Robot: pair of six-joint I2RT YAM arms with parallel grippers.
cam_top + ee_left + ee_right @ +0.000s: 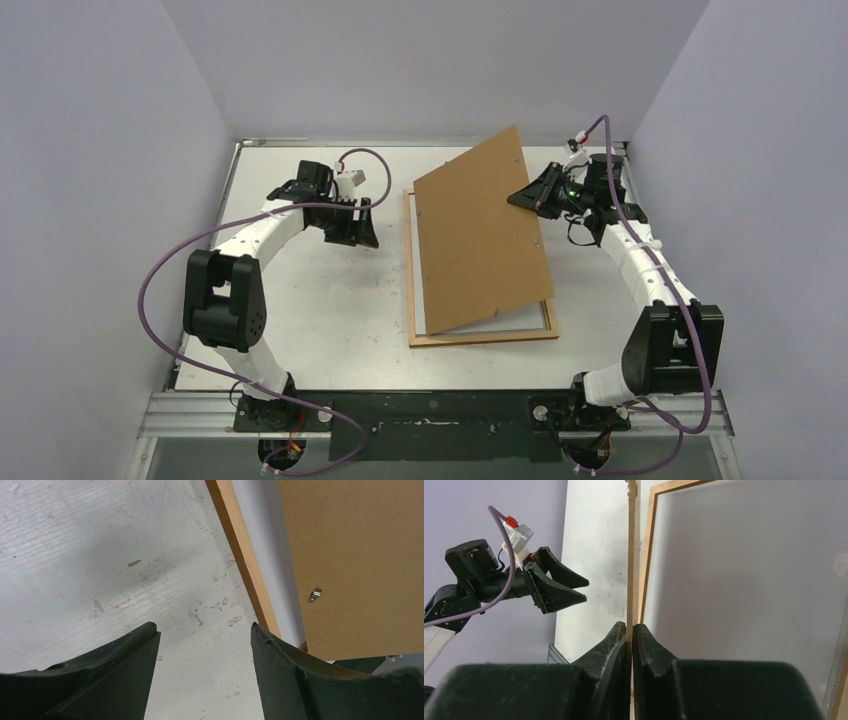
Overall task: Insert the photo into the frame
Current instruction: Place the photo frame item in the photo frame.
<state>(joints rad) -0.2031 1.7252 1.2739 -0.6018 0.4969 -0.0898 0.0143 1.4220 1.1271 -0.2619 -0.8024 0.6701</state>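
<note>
The frame [480, 338] lies flat on the table [320, 330], a little right of the middle, with its long sides running from near to far. Above it the brown backing board [480, 235] stands tilted. Its near-left part is low over the frame and its far-right edge is raised. Inside the frame you see a plain pale sheet [744, 570]. It can be the white back of the photo, but no printed side shows anywhere, so I cannot tell for sure.

The right gripper [629, 626] is pinching the raised edge of the board, with its jaws pressed on the thin edge. The left gripper [202, 626] hangs over the bare table just left of the frame's left rail, with jaws apart and nothing between them.

In my judgement, the step in hand is the handling of the board over the frame. To do it well, move the right wrist slowly and make the pinch firm, because the board is wide and thin and can swing or slip from so narrow a grip. Let the low edge work as a hinge inside the rails, so that it does not push the pale sheet. Use the left gripper to steady the left rail or the free edge of the board. Mind the small metal clip [314, 595] on the board, because it can catch on the rail.
</note>
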